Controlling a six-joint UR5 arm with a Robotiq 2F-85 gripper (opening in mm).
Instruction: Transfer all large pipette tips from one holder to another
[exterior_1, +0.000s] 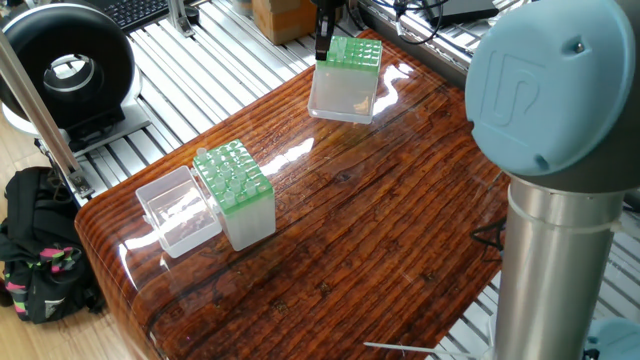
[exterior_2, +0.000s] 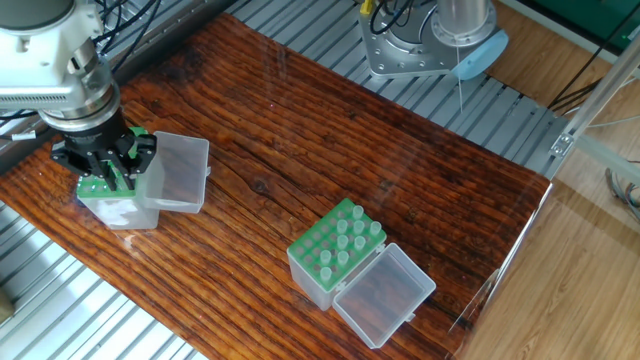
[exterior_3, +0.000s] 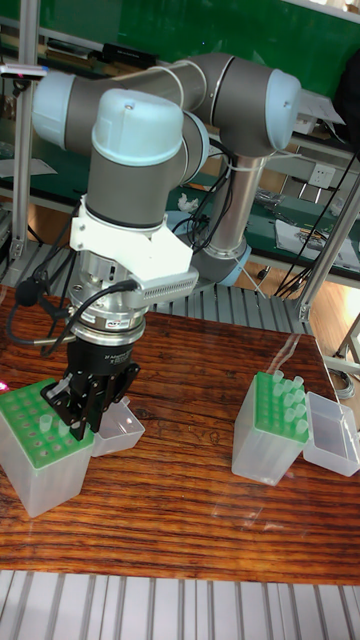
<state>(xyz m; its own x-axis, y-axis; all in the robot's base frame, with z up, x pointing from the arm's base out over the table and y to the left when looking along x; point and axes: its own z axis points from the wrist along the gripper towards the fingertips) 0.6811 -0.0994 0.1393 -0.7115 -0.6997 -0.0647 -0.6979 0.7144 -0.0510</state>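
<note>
In the other fixed view the gripper (exterior_2: 106, 172) sits low over the green holder (exterior_2: 108, 195) at the left edge of the table (exterior_2: 330, 150), fingers drawn narrow, whether on a tip I cannot tell; the large pipette tips (exterior_2: 342, 237) stand in the lower-centre holder (exterior_2: 335, 253), lid open beside it.

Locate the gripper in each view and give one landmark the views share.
One fixed view: gripper at top centre, only partly in frame, at the far holder.
The other fixed view: gripper at far left, over that holder.
Tall fixed view: gripper left of centre, at that holder.
Shared landmark: that holder's green grid.
</note>
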